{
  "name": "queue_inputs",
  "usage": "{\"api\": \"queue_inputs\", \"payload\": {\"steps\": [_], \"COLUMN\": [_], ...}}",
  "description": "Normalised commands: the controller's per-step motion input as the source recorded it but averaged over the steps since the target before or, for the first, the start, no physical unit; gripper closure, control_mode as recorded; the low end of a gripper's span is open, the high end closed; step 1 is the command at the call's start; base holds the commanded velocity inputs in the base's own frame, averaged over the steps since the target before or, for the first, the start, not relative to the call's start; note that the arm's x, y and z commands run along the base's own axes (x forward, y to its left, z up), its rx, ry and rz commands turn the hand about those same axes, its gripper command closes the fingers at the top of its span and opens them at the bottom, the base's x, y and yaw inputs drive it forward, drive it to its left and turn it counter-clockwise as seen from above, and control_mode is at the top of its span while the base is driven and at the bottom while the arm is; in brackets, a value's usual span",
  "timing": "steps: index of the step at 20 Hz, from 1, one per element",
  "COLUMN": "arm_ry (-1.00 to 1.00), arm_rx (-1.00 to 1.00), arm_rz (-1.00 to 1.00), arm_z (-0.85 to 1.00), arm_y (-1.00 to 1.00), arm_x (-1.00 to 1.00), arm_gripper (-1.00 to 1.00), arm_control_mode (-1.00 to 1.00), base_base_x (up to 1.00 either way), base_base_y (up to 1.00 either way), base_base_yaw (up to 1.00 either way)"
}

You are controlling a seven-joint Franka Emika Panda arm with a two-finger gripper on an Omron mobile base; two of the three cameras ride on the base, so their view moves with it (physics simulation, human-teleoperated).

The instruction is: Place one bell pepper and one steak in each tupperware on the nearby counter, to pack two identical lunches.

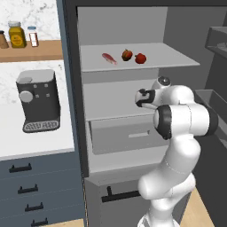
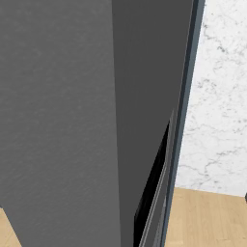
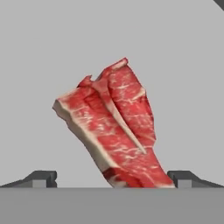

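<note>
**Op:** Claw (image 3: 112,180) first. On the hand view I've got both dark fingertips (image 3: 41,178) low in the picture, spread wide apart, clamped on nothing. A steak (image 3: 111,127) lies between them on a flat grey surface, its near end down level with the tips.

**Desk:** How does the meat look?

**Op:** Raw slab, deep red with fine white marbling, a pale fat rind along its left edge, and a pale seam running down the middle. It lies on a slant, the far end leaning to the upper left. Whether the tips touch it, I cannot tell.

**Desk:** And wider?

**Op:** Left base view: the arm (image 1: 177,146) stands in front of an open grey fridge (image 1: 73,111), hand at the middle compartment, beneath the upper shelf (image 1: 177,55). On that shelf sit another steak (image 1: 109,58) and two bell peppers (image 1: 127,55) (image 1: 140,58), glossy red with dark stems, the peppers just beside each other, the steak a little to their left.

**Desk:** Room to move?

**Op:** The shelf edge sits above the hand and a closed drawer (image 1: 128,135) below it. Fridge wall on the left, door bins (image 1: 217,42) on the right. Left of the fridge, the white counter (image 1: 26,142) carries a coffee machine (image 1: 39,101), with open top around it. Right base view gives me the grey door panel (image 2: 58,120) close up.
</note>
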Motion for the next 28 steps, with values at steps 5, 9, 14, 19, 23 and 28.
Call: {"api": "queue_inputs", "payload": {"steps": [5, 9, 14, 19, 23, 28], "arm_ry": [0.0, 0.02, 0.0, 0.04, 0.07, 0.04], "arm_rx": [0.0, 0.0, 0.0, 0.0, 0.0, 0.0], "arm_rz": [0.0, 0.0, 0.0, 0.03, 0.09, 0.12], "arm_z": [-0.2, -0.11, -0.07, -0.13, -0.19, -0.34], "arm_y": [0.0, -0.08, -0.11, -0.04, -0.08, -0.05], "arm_x": [0.12, 0.07, 0.12, 0.18, 0.17, 0.11], "arm_gripper": [-1.0, -1.0, -1.0, -1.0, -1.0, -1.0], "arm_control_mode": [-1.0, -1.0, -1.0, -1.0, -1.0, -1.0], "base_base_x": [0.0, 0.0, 0.0, 0.0, 0.0, 0.0], "base_base_y": [0.0, 0.0, 0.0, 0.0, 0.0, 0.0], "base_base_yaw": [0.0, 0.0, 0.0, 0.0, 0.0, 0.0]}}
